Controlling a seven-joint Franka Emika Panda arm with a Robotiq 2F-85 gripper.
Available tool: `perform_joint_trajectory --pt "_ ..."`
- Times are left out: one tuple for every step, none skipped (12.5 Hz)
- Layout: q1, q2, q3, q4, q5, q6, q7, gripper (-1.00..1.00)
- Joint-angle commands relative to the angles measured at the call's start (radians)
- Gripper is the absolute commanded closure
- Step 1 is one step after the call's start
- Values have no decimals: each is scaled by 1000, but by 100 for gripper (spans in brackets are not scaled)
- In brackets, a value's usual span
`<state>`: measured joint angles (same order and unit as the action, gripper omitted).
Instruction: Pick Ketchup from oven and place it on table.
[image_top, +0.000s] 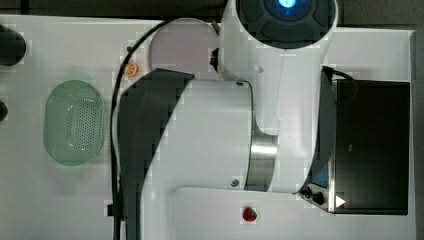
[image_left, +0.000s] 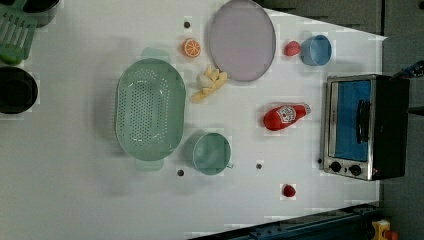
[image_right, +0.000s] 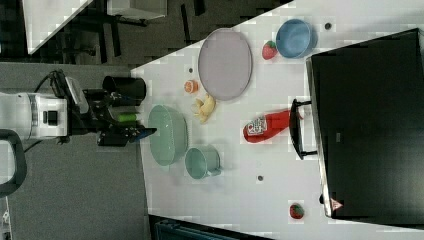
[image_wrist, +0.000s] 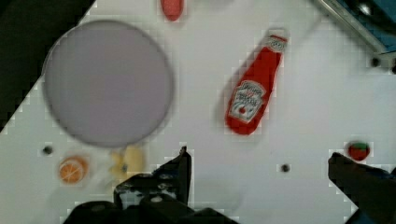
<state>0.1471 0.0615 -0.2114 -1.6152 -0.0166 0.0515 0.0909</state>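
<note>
My hand (image_wrist: 259, 186) sits closest to the wrist camera, its dark fingers (image_wrist: 177, 172) spread wide with nothing between them — released, and hanging above the desk (image_wrist: 299, 116).

Reading the left view from its left to its right: the perforated green colander (image_left: 150, 107), the teal mug (image_left: 212, 153) just beside it, the orange slice (image_left: 191, 47) and a pale yellow toy (image_left: 210, 82) near the round lilac plate (image_left: 242, 39), then the Ketchup (image_left: 284, 116) lying on its side on the bare desk, cap toward the oven (image_left: 365, 127). The bottle rests apart from the oven, whose blue glass door looks shut. Two strawberries (image_left: 289, 190) and a blue bowl (image_left: 316, 50) lie well clear of it.

So the bottle already seems to be where the task wants it, and what remains is getting away cleanly. The risk I judge from here is a low sweep — a finger clipping the lying bottle would roll it toward the plate or the desk's edge, since a round squeeze bottle on its side has little to stop it. Dropping back toward the oven could also knock its handle.
</note>
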Motion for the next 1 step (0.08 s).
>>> perform_joint_trajectory --pt "-25 7 35 11 28 -5 32 -100"
